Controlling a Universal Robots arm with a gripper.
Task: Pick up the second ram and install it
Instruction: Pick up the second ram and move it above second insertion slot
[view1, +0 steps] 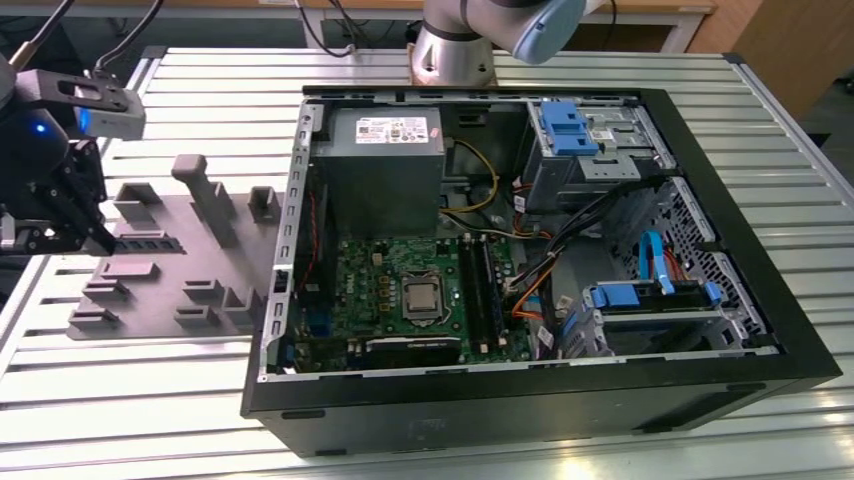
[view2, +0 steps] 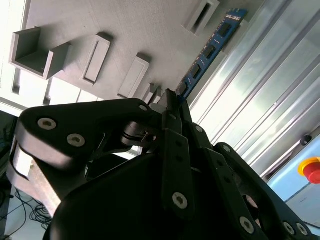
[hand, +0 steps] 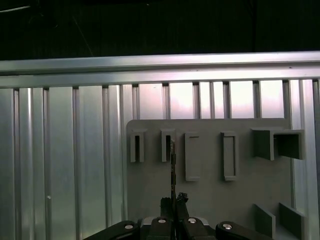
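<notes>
Within the claw, the second ram sits clamped.

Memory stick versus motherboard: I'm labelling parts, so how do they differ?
The memory stick is a narrow blue strip; the motherboard is a wide green board. The stick is pinched in the gripper at the gray tray; the motherboard lies inside the computer case. Both are circuit boards carrying chips.

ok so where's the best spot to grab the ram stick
Pinch its two flat faces near one end, coming in from above: the ram stick is thin, flat and stands on edge at the grey tray. The pincer grips it just so.
</notes>
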